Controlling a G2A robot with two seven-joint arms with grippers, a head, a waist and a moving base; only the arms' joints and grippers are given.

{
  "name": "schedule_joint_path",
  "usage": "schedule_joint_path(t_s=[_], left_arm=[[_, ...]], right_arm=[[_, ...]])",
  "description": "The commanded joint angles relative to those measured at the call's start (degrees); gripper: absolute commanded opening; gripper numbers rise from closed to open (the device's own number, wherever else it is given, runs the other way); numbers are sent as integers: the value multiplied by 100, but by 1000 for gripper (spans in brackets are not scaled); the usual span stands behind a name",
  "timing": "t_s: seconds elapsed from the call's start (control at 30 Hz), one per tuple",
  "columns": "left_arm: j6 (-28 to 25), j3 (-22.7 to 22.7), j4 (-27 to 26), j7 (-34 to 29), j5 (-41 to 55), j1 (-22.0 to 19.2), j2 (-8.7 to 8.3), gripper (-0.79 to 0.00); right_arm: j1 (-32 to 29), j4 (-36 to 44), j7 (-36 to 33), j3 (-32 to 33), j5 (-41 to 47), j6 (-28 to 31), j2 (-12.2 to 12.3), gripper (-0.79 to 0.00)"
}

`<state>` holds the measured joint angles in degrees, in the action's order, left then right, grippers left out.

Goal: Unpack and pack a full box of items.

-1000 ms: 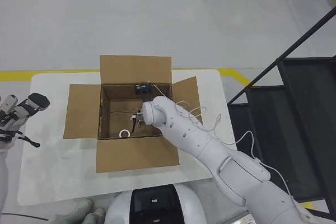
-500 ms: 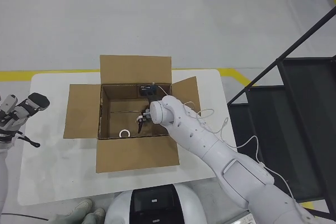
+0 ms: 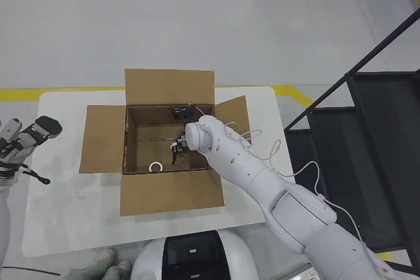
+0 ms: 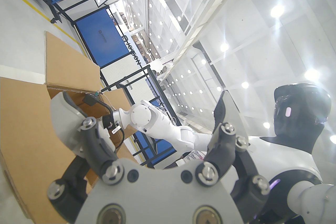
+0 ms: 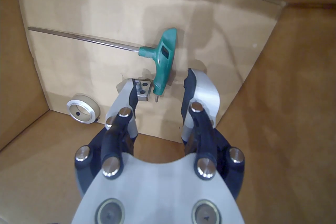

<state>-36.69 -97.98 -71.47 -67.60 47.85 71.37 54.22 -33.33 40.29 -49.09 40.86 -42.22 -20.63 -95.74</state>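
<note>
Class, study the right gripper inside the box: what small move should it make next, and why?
Probably lower and close on the green T-handle hex key: the right gripper is open, holds nothing, and the handle lies between its fingers on the box floor.

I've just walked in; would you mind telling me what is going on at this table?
The robot is working on an open cardboard box on the table. Its right hand is down inside the box, open, poised over a green T-handle hex key and a small metal block on the box floor; a metal ring lies nearby. Nothing is gripped. The left hand is open and empty, off beside the box near the table's edge.
</note>
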Motion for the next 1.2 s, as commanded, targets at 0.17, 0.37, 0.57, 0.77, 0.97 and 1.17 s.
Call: schedule_joint_path(t_s=[0.17, 0.37, 0.57, 0.77, 0.97, 1.17], left_arm=[[0, 0, 0, 0, 0, 0, 0, 0], [0, 0, 0, 0, 0, 0, 0, 0], [0, 0, 0, 0, 0, 0, 0, 0], [0, 0, 0, 0, 0, 0, 0, 0], [0, 0, 0, 0, 0, 0, 0, 0], [0, 0, 0, 0, 0, 0, 0, 0]], right_arm=[[191, -525, 109, -72, 165, 125, -185, -348], [316, -900, 219, -127, 248, 207, -334, -391], [415, -1201, 311, -188, 280, 270, -476, -474], [475, -1418, 397, -245, 274, 281, -606, -770], [499, -1549, 472, -264, 268, 264, -703, -785], [464, -1429, 584, -241, 207, 160, -734, -785]])
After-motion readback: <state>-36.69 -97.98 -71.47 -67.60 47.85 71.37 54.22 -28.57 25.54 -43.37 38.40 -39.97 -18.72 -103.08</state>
